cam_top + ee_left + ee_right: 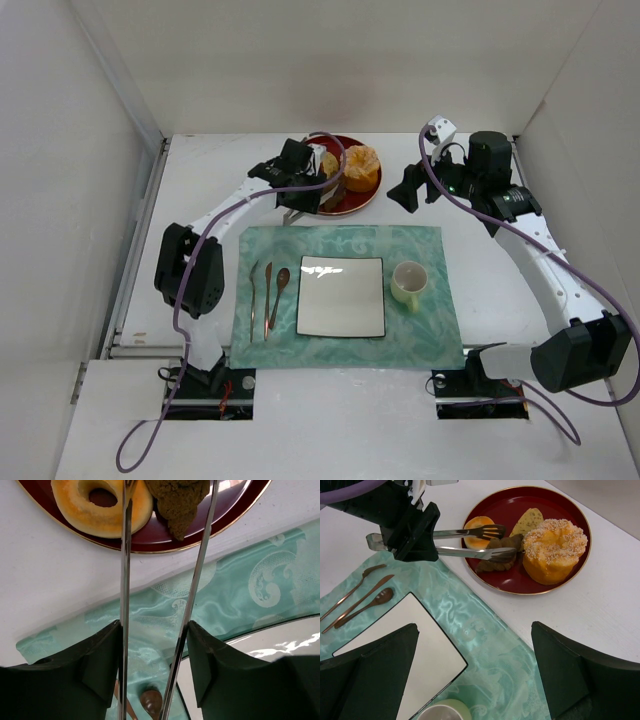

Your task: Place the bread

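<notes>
The bread (pixel 495 560), a dark brown croissant, lies on the red plate (pixel 520 582) and also shows in the left wrist view (pixel 182 502). My left gripper (pixel 154 630) is shut on metal tongs (pixel 124 580) and holds them over the plate. The tong arms are spread apart, with the bread between their tips. In the top view the left gripper (pixel 300 165) hides most of the bread. My right gripper (pixel 475 630) is open and empty above the white table, right of the plate (pixel 408 190).
The red plate also holds a golden ring doughnut (pixel 80 505), a pale oval bread (pixel 530 520) and a large sesame bun (pixel 552 547). On the green mat (pixel 350 240) are a square white plate (pixel 340 297), a cup (pixel 408 283) and brown cutlery (pixel 268 295).
</notes>
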Robot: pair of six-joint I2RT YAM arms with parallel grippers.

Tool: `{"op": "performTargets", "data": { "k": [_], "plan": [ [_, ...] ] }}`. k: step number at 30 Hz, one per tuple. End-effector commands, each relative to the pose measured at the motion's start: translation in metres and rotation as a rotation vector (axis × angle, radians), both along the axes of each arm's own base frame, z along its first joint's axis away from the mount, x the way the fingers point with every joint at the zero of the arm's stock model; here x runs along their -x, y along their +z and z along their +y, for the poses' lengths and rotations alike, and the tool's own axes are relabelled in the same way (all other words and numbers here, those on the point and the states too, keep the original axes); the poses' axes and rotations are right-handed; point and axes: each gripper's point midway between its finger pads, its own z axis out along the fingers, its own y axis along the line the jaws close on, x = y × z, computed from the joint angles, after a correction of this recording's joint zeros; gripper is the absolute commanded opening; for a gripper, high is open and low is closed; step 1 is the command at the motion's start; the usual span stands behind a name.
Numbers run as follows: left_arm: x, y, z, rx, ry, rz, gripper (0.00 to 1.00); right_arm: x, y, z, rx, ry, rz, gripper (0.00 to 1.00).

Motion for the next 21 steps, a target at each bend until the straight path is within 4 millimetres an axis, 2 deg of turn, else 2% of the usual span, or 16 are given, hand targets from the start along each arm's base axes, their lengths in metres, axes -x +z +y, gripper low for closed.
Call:
{"op": "performTargets", "data": {
  "k": [1, 3, 6, 9, 15, 16, 18, 21],
  "plan": [
    [-0.003, 0.015, -0.005, 0.009, -0.023, -0.025, 0.48, -0.004, 0.015, -0.001, -0.013, 0.0, -0.063, 1.0],
    [-0.005, 0.019, -0.006, 0.014, -0.023, -0.032, 0.41, -0.004, 0.015, -0.001, -0.013, 0.0, -0.063, 1.0],
    [-0.005, 0.019, -0.006, 0.014, -0.023, -0.032, 0.36, -0.002, 0.019, -0.001, -0.015, 0.0, -0.072, 1.0],
    [0.0, 0.027, -0.008, 0.022, -0.032, -0.047, 0.33, -0.002, 0.019, -0.001, -0.015, 0.0, -0.072, 1.0],
    [0.005, 0.061, -0.005, 0.055, -0.016, -0.137, 0.29, -0.002, 0.019, -0.001, -0.015, 0.0, -0.072, 1.0],
    [0.006, 0.066, -0.004, 0.061, -0.016, -0.147, 0.24, -0.002, 0.019, -0.001, -0.015, 0.0, -0.072, 1.0],
    [0.01, 0.08, -0.005, 0.078, -0.011, -0.176, 0.21, -0.002, 0.019, -0.001, -0.015, 0.0, -0.072, 1.0],
    [0.014, 0.084, -0.006, 0.074, -0.014, -0.181, 0.2, -0.002, 0.019, -0.001, -0.015, 0.0, -0.072, 1.0]
  ]
}}
